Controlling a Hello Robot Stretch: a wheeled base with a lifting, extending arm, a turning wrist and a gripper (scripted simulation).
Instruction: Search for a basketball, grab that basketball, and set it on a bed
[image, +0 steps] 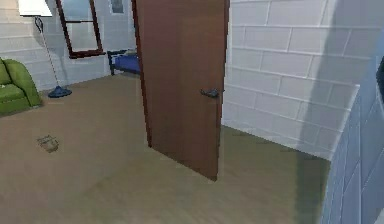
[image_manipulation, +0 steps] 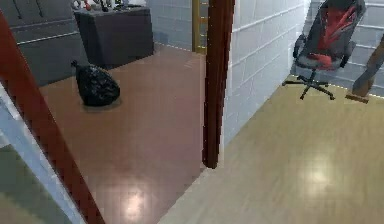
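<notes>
A low blue piece of furniture (image: 125, 62), possibly a bed frame, stands against the far wall in the forward view, just left of the door's edge. A small greyish object (image: 47, 143) lies on the wooden floor at the forward view's left; its shape is too small to name.
A tall brown door (image: 185, 80) stands ajar straight ahead, beside a white brick wall (image: 280, 70). A green sofa (image: 15, 85) and a floor lamp (image: 45, 50) are at left. To the side are the door's edge (image_manipulation: 215, 80), a black bag (image_manipulation: 97, 85), a dark cabinet (image_manipulation: 115, 35) and an office chair (image_manipulation: 325, 45).
</notes>
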